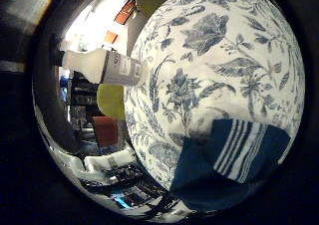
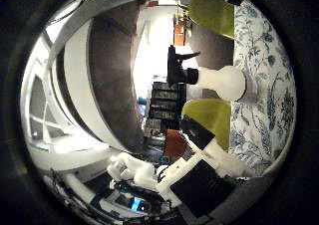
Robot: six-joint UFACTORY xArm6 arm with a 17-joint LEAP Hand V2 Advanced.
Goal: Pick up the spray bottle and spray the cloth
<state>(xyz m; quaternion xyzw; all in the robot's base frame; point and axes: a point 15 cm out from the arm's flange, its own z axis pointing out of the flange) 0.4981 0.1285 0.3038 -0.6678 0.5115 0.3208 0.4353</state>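
White plastic spray bottle (image 2: 219, 80) with black trigger upright near the floral tablecloth's (image 1: 224, 46) edge; blue striped cloth (image 1: 234, 155) well apart. White-and-black hand (image 2: 199, 160) relaxed, empty. Could tip the bottle on a sideways bump.

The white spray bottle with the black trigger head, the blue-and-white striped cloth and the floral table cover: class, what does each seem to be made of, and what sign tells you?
White spray bottle with black trigger head: probably plastic, smooth and slightly glossy, with moulded shapes.
Blue-and-white striped cloth: woven fabric, matt, lying softly folded.
Blue floral table cover: likely printed fabric, matt; could be coated.
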